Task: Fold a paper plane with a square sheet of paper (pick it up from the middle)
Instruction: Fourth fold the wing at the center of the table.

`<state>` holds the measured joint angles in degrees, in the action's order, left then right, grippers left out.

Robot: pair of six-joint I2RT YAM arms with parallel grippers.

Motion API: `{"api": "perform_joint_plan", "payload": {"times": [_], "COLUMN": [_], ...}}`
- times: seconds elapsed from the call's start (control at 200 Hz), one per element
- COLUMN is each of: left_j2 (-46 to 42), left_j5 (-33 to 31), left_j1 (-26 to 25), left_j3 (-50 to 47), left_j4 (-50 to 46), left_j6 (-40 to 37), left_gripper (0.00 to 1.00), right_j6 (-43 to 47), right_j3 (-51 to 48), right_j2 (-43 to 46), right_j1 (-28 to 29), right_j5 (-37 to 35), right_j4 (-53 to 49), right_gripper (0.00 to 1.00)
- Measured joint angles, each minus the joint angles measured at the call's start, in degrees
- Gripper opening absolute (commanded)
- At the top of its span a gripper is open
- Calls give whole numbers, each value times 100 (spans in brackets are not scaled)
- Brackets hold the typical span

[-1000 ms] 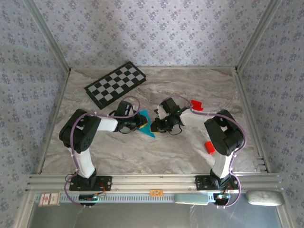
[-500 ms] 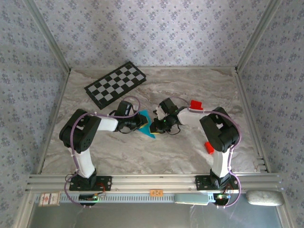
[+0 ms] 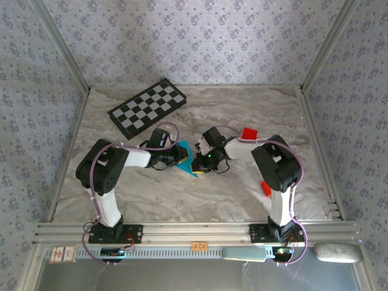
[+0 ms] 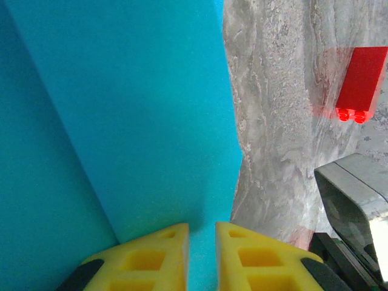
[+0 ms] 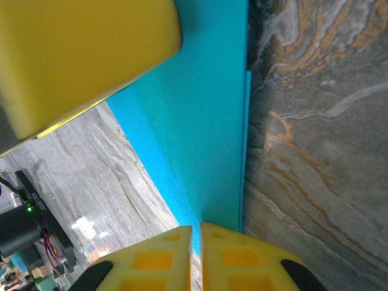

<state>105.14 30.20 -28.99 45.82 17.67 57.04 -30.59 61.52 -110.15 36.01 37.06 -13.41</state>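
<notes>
Right arm swung left; wrist shows paper pinched.

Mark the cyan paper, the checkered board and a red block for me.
cyan paper (image 4: 121,109): left wrist view, flat middle of the sheet.
checkered board (image 3: 148,107): top external view, centre of the board.
red block (image 4: 362,79): left wrist view, its top face.

The cyan paper is matt, the marbled table smooth, the red block plastic.
</notes>
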Motion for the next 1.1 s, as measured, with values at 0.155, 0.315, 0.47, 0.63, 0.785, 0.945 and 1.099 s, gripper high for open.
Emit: {"api": "perform_joint_plan", "payload": {"times": [0.155,0.315,0.47,0.63,0.785,0.945,1.099], "left_j2": [4,33,76,144,216,267,302], "left_j5": [-20,-28,-76,-238,-337,-404,-417], "left_j1": [-4,-4,-4,-57,-81,-103,-109], "left_j3": [50,153,356,651,911,1086,1187], "left_j4": [-107,-302,-680,-1215,-1694,-2015,-2179], "left_j6": [2,4,11,2,2,2,2], "left_gripper": [18,18,18,17,17,17,17], "right_j6": [20,90,175,280,363,444,472], "right_j3": [42,70,109,144,155,155,153], "right_j2": [-22,-26,-26,-24,13,66,92], "right_j1": [4,15,22,33,52,63,68], "right_j5": [-7,-46,-98,-179,-271,-356,-396], "right_j4": [-70,-155,-273,-402,-514,-680,-789], "right_gripper": [13,13,13,13,13,13,13]}}
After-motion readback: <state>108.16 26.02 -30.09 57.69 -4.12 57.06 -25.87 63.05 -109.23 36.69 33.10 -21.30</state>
